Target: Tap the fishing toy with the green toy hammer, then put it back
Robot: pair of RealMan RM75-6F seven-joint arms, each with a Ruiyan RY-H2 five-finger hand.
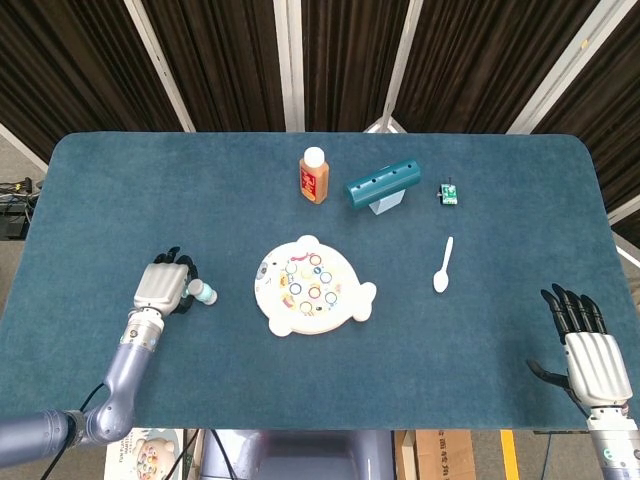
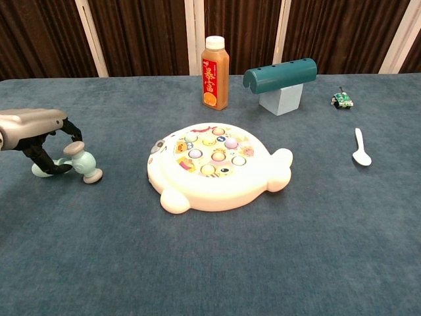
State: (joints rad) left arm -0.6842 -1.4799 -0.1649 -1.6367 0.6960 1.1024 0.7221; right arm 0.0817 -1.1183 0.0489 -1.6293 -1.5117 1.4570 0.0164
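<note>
The green toy hammer (image 2: 84, 164) lies on the blue table at the left, its head pointing toward the white fish-shaped fishing toy (image 2: 214, 164) in the middle. My left hand (image 2: 33, 128) hangs over the hammer's handle with its dark fingers curled down around it. In the head view the left hand (image 1: 165, 285) covers the handle and only the hammer (image 1: 203, 293) head shows, left of the fishing toy (image 1: 312, 285). My right hand (image 1: 590, 355) stays at the lower right inside the table's front edge, fingers spread and holding nothing.
An orange juice bottle (image 2: 215, 64) stands behind the fishing toy. A teal cylinder on a grey block (image 2: 281, 80) sits to its right, then a small green toy (image 2: 342, 99). A white spoon (image 2: 360, 147) lies right of the fishing toy.
</note>
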